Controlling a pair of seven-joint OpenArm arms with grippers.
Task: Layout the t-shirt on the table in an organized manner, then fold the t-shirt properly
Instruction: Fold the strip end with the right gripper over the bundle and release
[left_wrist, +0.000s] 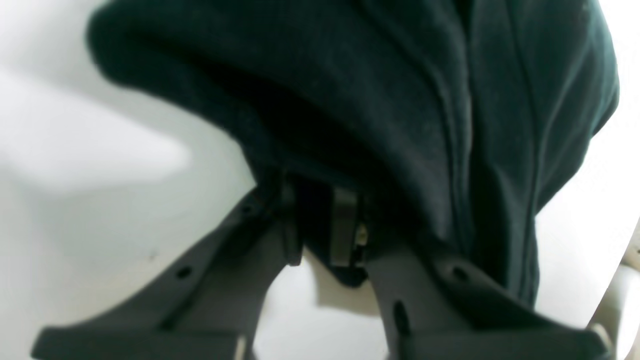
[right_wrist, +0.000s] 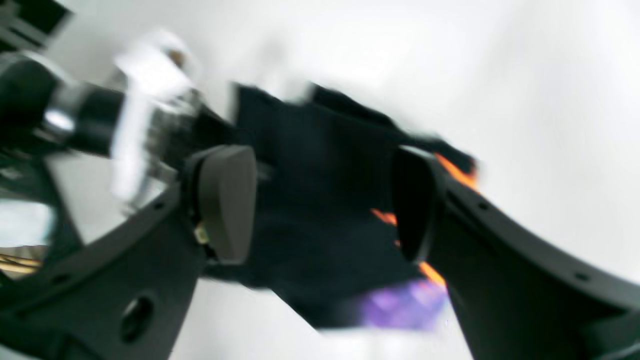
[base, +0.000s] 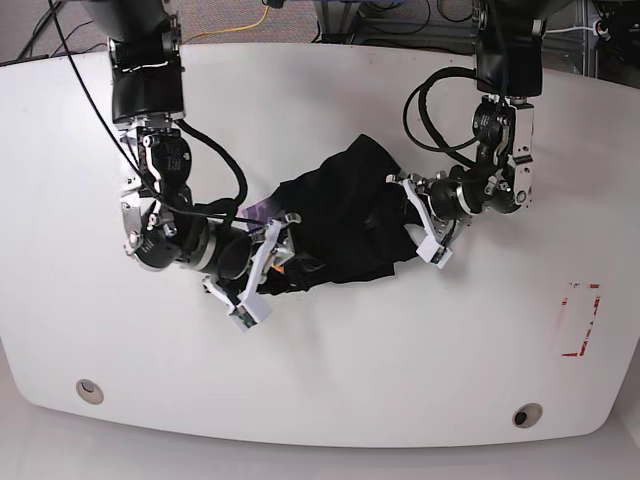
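The black t-shirt (base: 340, 220) lies bunched in a heap at the middle of the white table (base: 400, 380). My left gripper (base: 416, 224) is at the heap's right edge. In the left wrist view that gripper (left_wrist: 325, 230) is shut on a fold of the t-shirt (left_wrist: 400, 100), which drapes over the fingers. My right gripper (base: 272, 265) is at the heap's lower left edge. In the blurred right wrist view it (right_wrist: 320, 205) stands open, with the dark t-shirt (right_wrist: 310, 150) showing in the gap between its pads (right_wrist: 227, 200).
A red tape corner mark (base: 580, 320) sits on the right side of the table. Two round grommet holes (base: 90, 390) (base: 527, 414) lie near the front edge. Black cables (base: 430, 100) loop off both arms above the tabletop.
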